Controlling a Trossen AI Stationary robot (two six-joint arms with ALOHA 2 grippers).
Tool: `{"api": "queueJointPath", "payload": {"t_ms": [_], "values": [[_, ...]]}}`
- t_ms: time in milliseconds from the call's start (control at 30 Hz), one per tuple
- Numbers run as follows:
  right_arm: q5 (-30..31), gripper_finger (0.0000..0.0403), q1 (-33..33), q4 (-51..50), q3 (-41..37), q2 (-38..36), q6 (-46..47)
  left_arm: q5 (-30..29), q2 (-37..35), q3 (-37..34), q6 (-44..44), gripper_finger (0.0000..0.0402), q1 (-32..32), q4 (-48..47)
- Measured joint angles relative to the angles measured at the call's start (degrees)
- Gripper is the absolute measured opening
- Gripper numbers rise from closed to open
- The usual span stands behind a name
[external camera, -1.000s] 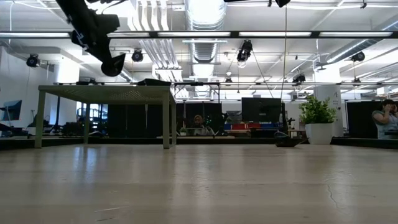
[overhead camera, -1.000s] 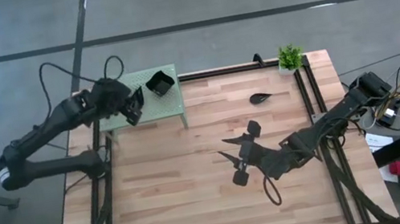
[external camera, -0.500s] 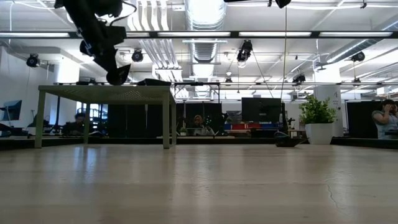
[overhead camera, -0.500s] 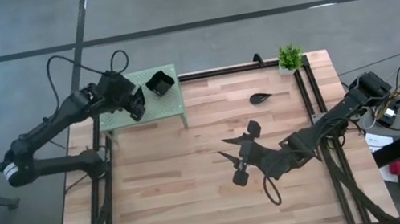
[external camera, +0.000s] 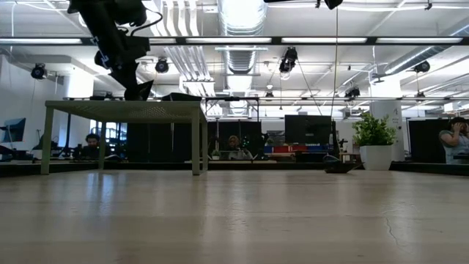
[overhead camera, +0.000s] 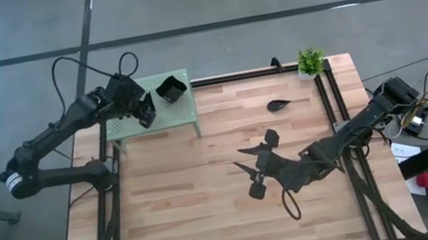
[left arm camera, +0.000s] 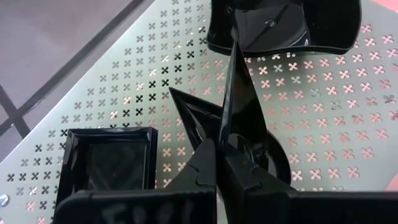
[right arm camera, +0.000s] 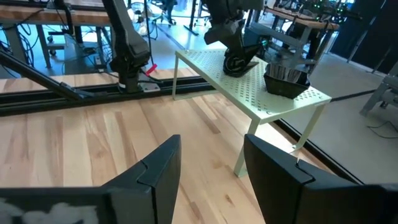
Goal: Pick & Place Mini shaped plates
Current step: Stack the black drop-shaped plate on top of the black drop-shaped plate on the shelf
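My left gripper (overhead camera: 145, 111) hangs over the green perforated stand (overhead camera: 124, 128), shut on a thin black mini plate (left arm camera: 231, 93) seen edge-on. The plate's lower edge is at or just above the stand's top (external camera: 139, 95); which, I cannot tell. A stack of black square dishes (overhead camera: 171, 89) stands on the stand's far right corner, and a single square dish (left arm camera: 109, 165) lies flat near the gripper. A leaf-shaped black plate (overhead camera: 279, 106) lies on the wooden table. My right gripper (overhead camera: 238, 159) waits open above mid-table, its fingers (right arm camera: 165, 158) with nothing between them. My left gripper pinches the plate between its two fingers (left arm camera: 208, 165), on the plate's end nearest the wrist (left arm camera: 227, 140). The fingers come slanting down from the table's left side. The plate stands on edge and juts out ahead of the fingertips toward the stack.
A small green potted plant (overhead camera: 309, 60) stands at the table's far right corner. Black rails (overhead camera: 325, 106) run along the table's far and right sides. Bare wood (overhead camera: 184, 203) lies between the stand and my right arm. People sit in the room beyond the table.
My left gripper has sunk toward the stand's top with the plate and shifted a little toward the stack of square dishes, staying shut. My right arm has kept still.
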Motion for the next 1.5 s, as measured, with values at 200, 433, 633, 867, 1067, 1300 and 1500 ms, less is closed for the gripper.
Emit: {"api": "queueJointPath", "payload": {"t_ms": [200,433,633,867,1067,1300,1500], "values": [[0.0,0.0169,0.0,0.0,0.0,0.0,0.0,0.5,0.0,0.0,-2.6,0.0003,0.0,-0.1],[0.0,0.0169,0.0,0.0,0.0,0.0,-0.4,0.5,0.0,0.0,-2.6,0.0004,0.0,0.1],[0.0,0.0169,0.0,0.0,0.0,0.0,-0.4,0.5,0.0,0.0,-2.7,0.0016,0.0,0.6],[0.0,0.0169,0.0,0.0,0.0,0.0,-0.4,0.5,0.0,0.0,-2.0,0.0059,0.0,0.6],[0.0,0.0169,0.0,0.0,0.0,0.0,-0.2,0.5,0.0,0.9,-1.5,0.0068,0.0,0.6],[0.2,0.0169,0.0,-0.4,0.0,0.0,2.1,2.0,-0.3,3.7,-0.8,0.0068,-0.2,0.5],[0.6,0.0169,-1.0,-2.9,0.0,0.0,7.1,8.3,-2.0,5.0,0.5,0.0061,-1.2,0.6]]}}
